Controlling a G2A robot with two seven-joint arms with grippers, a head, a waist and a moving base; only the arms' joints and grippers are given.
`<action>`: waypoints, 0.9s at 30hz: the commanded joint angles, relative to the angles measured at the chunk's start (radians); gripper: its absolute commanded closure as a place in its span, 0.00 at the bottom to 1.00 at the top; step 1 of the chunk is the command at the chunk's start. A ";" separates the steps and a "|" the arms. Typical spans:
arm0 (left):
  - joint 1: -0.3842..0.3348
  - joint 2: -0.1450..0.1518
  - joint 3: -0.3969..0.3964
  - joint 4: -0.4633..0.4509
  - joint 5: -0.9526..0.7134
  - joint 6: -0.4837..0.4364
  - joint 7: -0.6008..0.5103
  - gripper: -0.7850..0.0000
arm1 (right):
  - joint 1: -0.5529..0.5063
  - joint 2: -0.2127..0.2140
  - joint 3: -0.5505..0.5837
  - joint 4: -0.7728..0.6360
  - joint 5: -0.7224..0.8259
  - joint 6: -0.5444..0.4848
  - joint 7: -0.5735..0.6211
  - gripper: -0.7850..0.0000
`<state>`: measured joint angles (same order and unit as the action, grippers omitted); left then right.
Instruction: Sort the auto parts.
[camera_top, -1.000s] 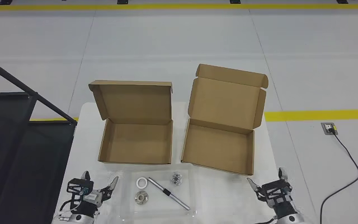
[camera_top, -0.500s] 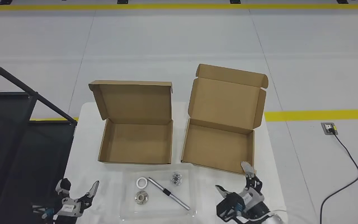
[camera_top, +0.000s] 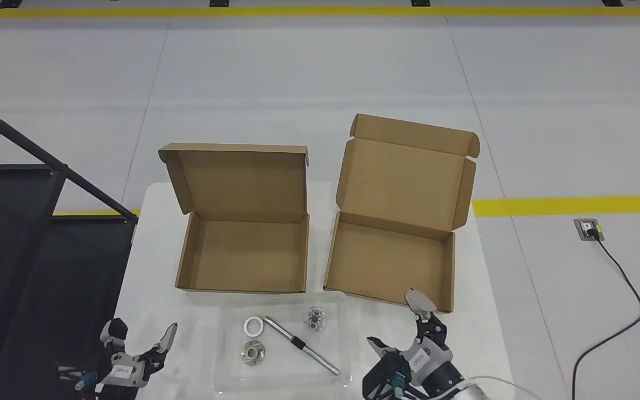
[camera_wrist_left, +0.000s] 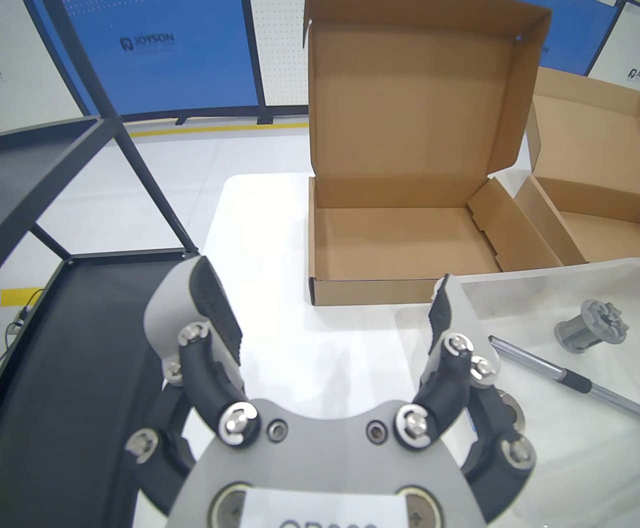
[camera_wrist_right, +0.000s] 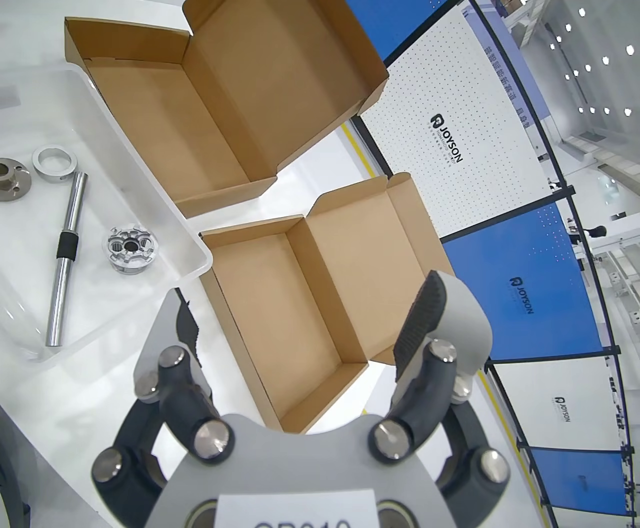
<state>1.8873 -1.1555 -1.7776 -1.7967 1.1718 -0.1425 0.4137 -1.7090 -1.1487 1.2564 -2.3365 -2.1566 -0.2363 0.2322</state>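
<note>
While both jaws stand spread, the parts lie in the tray

On the table (camera_top: 155, 250) two boxes with raised lids sit side by side, the left box (camera_top: 243, 255) and the right box (camera_top: 388, 265). A clear tray (camera_top: 225, 340) lies just in front of them. The left gripper (camera_wrist_left: 322, 287) hangs over the table's near left corner. The right gripper (camera_wrist_right: 306, 295) is beside the tray's right end, before the right box. Each has its jaws wide apart. In the tray lie a rod (camera_top: 300, 345), what looks like a toothed hub (camera_top: 316, 318), a flange (camera_top: 253, 351) and a ring (camera_top: 254, 325).
</note>
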 joint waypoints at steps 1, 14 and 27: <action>0.000 0.000 0.000 0.000 0.000 0.000 0.000 0.00 | 0.016 0.002 -0.012 -0.001 -0.040 -0.019 -0.047 0.00; -0.009 -0.004 -0.010 0.009 -0.019 0.016 0.000 0.00 | 0.410 -0.041 -0.341 0.148 -0.184 -0.465 -0.056 0.00; -0.009 -0.013 -0.026 0.028 -0.030 0.015 0.011 0.00 | 0.746 -0.191 -0.504 0.495 0.413 -0.524 0.354 0.00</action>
<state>1.8784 -1.1681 -1.8033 -1.7688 1.1419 -0.1271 0.4246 -0.9809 -1.3326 0.7568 -1.8631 -1.8178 -0.7390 0.5774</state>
